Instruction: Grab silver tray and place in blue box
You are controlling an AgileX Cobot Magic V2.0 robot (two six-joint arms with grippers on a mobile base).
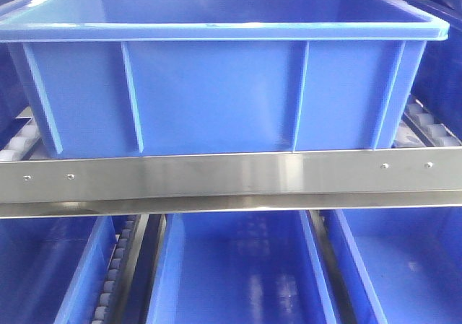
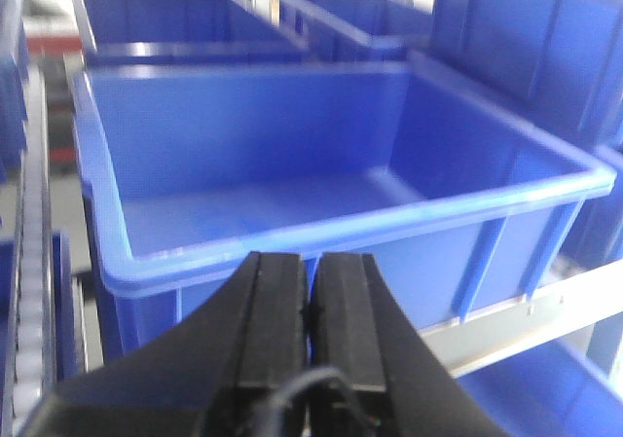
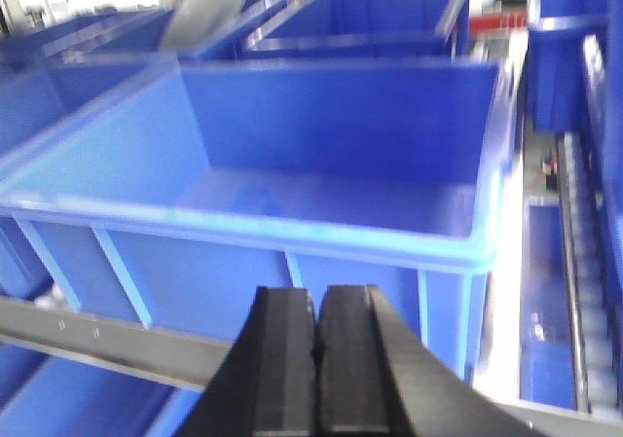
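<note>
The blue box (image 1: 216, 97) fills the front view, standing on a rack shelf with its ribbed wall facing me. Its inside looks bare in both wrist views. My left gripper (image 2: 311, 262) is shut with nothing between its black fingers, just short of the box's near rim (image 2: 341, 228) and a little below it. My right gripper (image 3: 316, 296) is also shut and holds nothing, in front of the box's outer wall (image 3: 214, 272) and under its rim. I cannot make out the silver tray. A pale grey slanted sheet (image 3: 202, 14) far back is too blurred to name.
A flat steel frame rail (image 1: 231, 176) runs across below the box. Lower blue bins (image 1: 238, 266) sit under it. Roller tracks (image 1: 426, 125) (image 2: 34, 262) flank the box. More blue crates (image 2: 175, 18) (image 3: 389, 9) stand behind and beside it.
</note>
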